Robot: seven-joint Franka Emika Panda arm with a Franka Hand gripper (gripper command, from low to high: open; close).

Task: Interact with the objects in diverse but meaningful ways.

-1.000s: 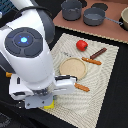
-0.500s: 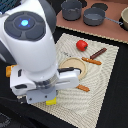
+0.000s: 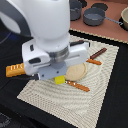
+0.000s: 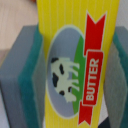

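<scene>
- The gripper (image 4: 75,65) pinches the yellow butter block (image 4: 75,60) between its green-padded fingers (image 4: 30,75) (cow label facing the wrist camera).
- In the exterior view, the block hangs at the round tan plate's (image 3: 77,71) 8 o'clock edge, over the woven placemat (image 3: 60,97).

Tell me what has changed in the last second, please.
The arm moved toward the exterior view's right, over the plate, and now hides the tomato. The gripper holds the yellow butter block between its pads; it was grasped within the last second. The sausage, cutlery, mat and grey pots stayed in place.
</scene>
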